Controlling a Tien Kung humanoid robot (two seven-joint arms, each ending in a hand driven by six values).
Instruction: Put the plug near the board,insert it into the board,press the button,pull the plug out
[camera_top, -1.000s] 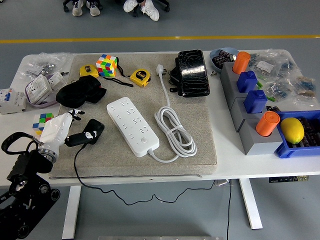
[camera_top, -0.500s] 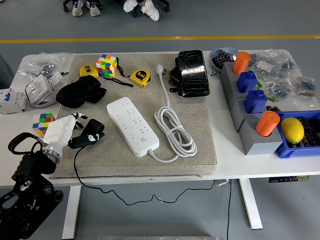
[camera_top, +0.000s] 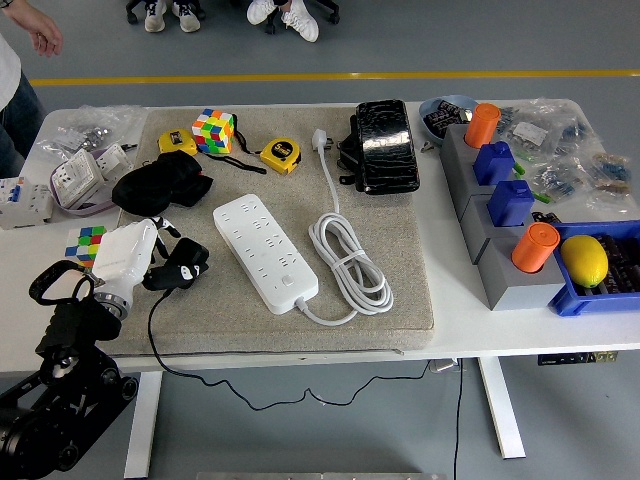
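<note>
A white power strip (camera_top: 265, 252) lies slantwise on the grey mat (camera_top: 400, 290), its white cable (camera_top: 345, 255) coiled to its right. My left hand (camera_top: 158, 262), white with a black arm, comes in from the lower left and is shut on the black plug (camera_top: 186, 263) at the mat's left side. The plug sits a short way left of the strip and does not touch it. The plug's black cord (camera_top: 156, 330) hangs down over the table's front edge. My right hand is out of view.
A black pouch (camera_top: 160, 185), a Rubik's cube (camera_top: 214, 130) and two yellow tape measures (camera_top: 280, 155) lie behind the plug. A black adapter (camera_top: 383, 145) lies at the back. Grey bins (camera_top: 500, 220) stand on the right. A person (camera_top: 20, 70) stands at the far left.
My left hand has closed on the plug, which has stayed about where it was. A person has stepped into view at the top left.
</note>
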